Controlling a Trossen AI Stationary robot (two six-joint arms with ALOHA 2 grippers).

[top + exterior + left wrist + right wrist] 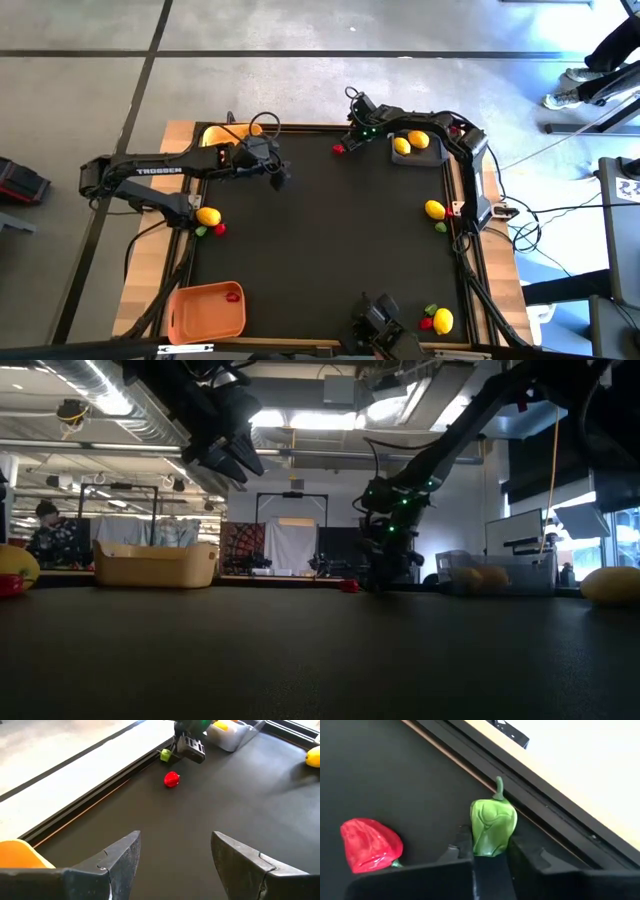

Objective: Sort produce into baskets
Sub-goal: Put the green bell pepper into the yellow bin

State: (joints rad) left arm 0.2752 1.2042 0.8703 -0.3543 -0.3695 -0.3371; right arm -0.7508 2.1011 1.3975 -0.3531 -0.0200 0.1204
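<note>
While the left gripper [172,865] hangs spread and empty, the right gripper [487,857] pinches a green pepper [493,828] between its fingers at the table's far edge. The pepper is on its side, stem toward the edge. A red pepper [370,844] lies just beside the fingers, the grey basket [418,153] close behind.

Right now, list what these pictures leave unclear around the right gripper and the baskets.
- Green pepper: the right gripper pinches it, but the fingers hide its base, so whether it is off the table is unclear.
- Yellow basket: the left arm covers most of it from above; contents hidden.
- Grey basket: dim in the low view; contents blurred.
</note>
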